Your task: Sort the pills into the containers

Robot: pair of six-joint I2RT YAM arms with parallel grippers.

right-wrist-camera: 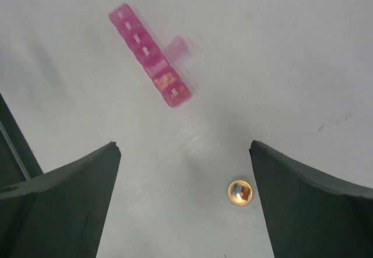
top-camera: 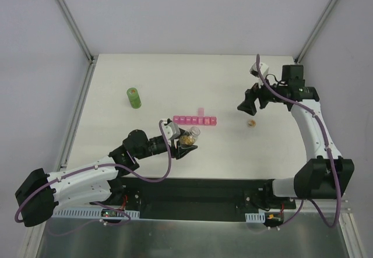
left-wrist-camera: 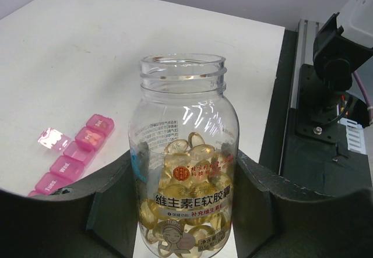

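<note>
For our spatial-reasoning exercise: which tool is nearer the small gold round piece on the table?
Right. The right tool hovers open close above the gold round piece; the left tool, holding the clear bottle, sits across the pink strip.

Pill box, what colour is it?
The pill box is bright pink, clearest in the right wrist view.

Table (top-camera: 233,83), pink containers (top-camera: 194,120), green bottle (top-camera: 134,98), gold cap (top-camera: 252,123)
</note>
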